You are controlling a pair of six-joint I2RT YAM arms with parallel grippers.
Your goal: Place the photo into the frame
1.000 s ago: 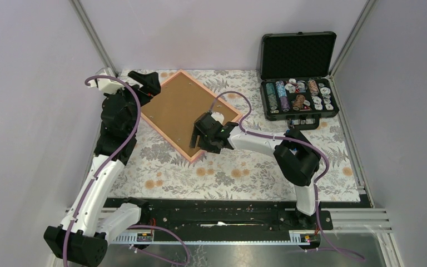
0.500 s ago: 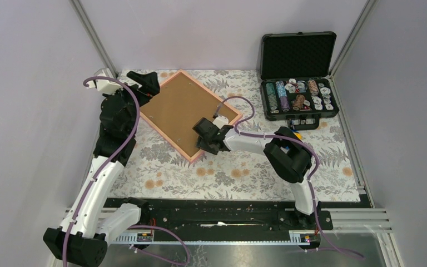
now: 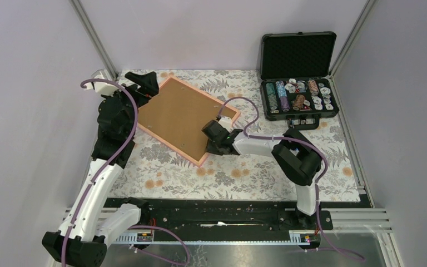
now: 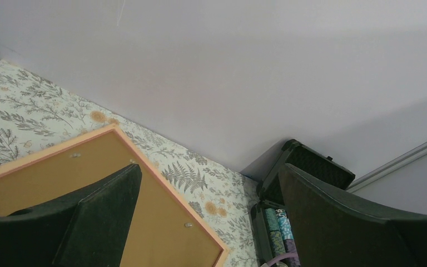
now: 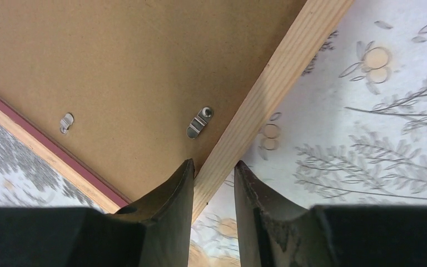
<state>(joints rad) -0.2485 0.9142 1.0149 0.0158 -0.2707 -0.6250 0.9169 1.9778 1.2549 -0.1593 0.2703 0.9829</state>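
The frame lies face-down on the floral tablecloth with the brown backing board seated in it. The photo is not visible anywhere, and whether it sits under the board cannot be told. The right gripper has its jaws pinched on the frame's near wooden rail, just beside a turn clip. The left gripper hangs with jaws wide apart over the far corner, holding nothing. Judging from this, the work sits at the backing and clips, with how much remains unclear.

Left arm stretched up toward 1 o'clock, black left hand spread wide, gripping nothing. Right arm folded, forearm running toward 9 o'clock; black right hand narrowed, fingers pinching the pink-edged rectangular picture frame rail.
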